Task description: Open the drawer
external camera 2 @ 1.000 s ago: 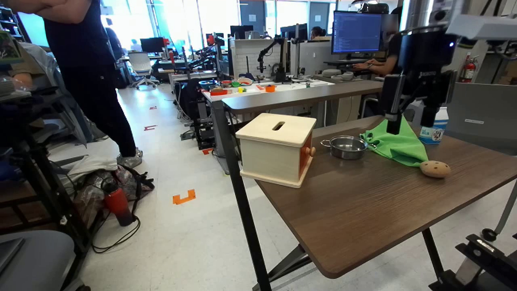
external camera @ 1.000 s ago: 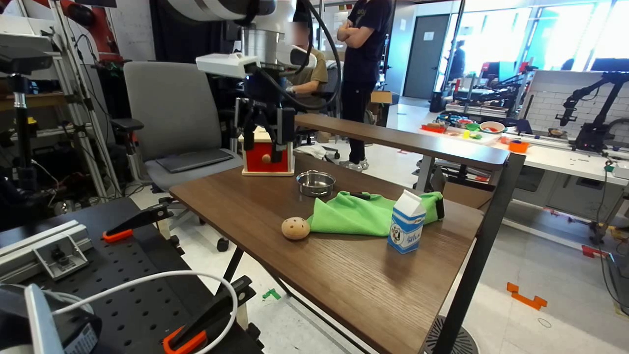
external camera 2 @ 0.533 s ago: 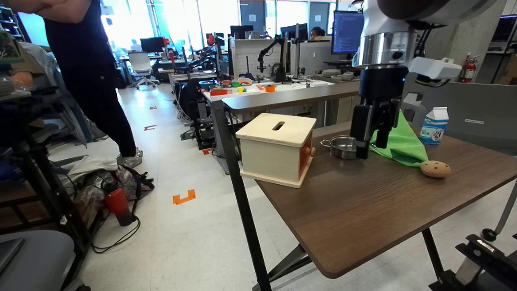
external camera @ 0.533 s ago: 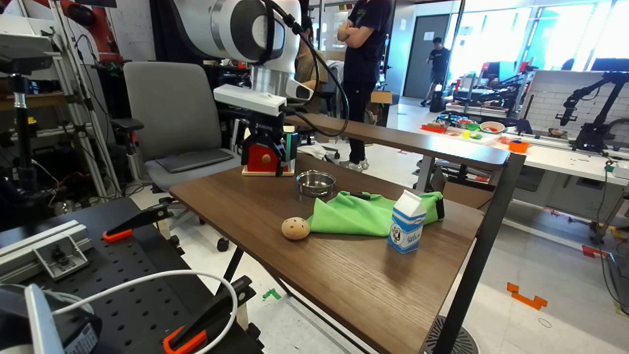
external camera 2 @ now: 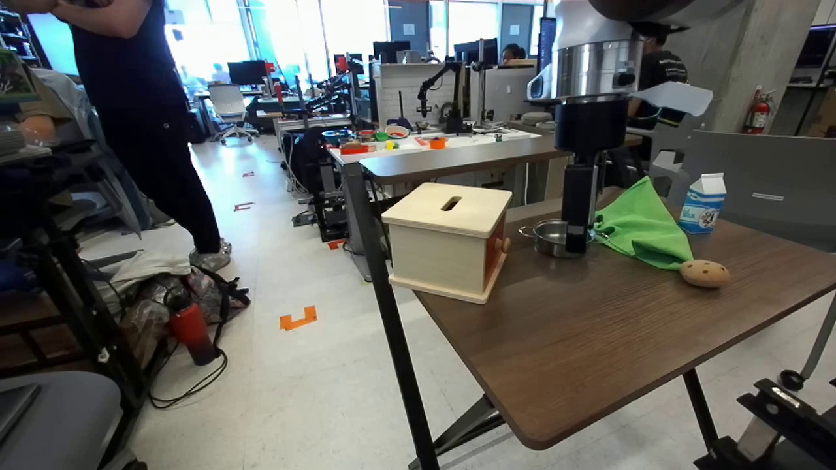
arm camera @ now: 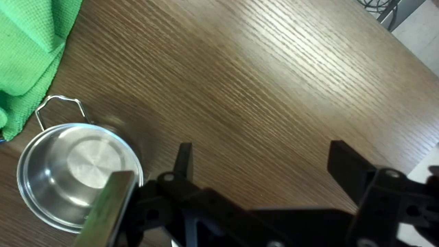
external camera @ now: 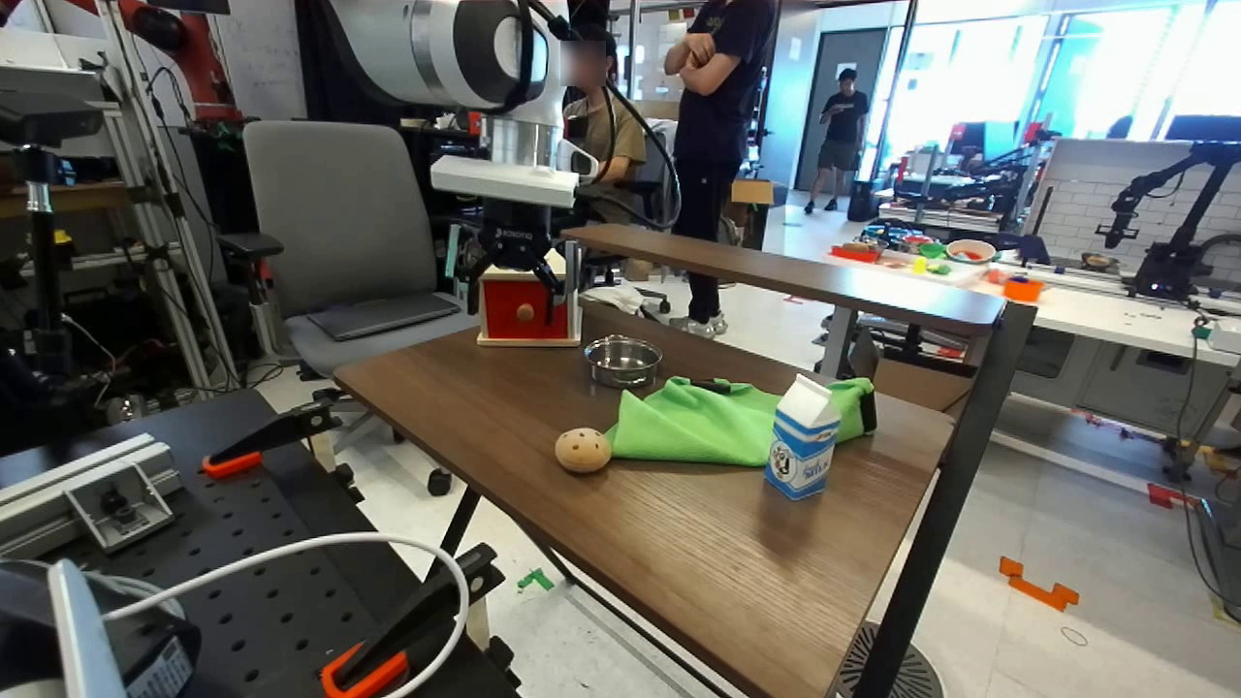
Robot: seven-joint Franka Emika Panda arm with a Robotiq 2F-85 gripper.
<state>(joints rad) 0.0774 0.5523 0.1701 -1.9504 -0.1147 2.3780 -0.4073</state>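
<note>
The drawer (external camera: 504, 322) is a small box with a red front, a light tan top and a round pale knob (external camera: 525, 312). It stands upright at the table's end, and its front looks shut. Its pale side (external camera 2: 434, 258) and its knob (external camera 2: 505, 245) also show in an exterior view. The drawer cannot be made out in the wrist view. My gripper (external camera: 516, 299) is in front of the drawer, its fingers spread to either side of the knob in that view. In an exterior view, the gripper (external camera 2: 577, 240) is apart from the knob. In the wrist view, the gripper (arm camera: 260, 154) is open and empty above bare wood.
A steel pot (external camera 2: 552, 243) with wire handles stands close to the gripper; it also shows in the wrist view (arm camera: 48, 202). A green cloth (external camera: 693, 427), a milk carton (external camera: 803, 441) and a speckled potato-like object (external camera: 584, 451) lie farther along the table (external camera: 659, 543). A raised shelf (external camera: 776, 267) runs along one side.
My gripper has come down and moved toward the drawer front. In the last half second the wrist has turned, so the fingers spread across the front. The drawer has not moved.
</note>
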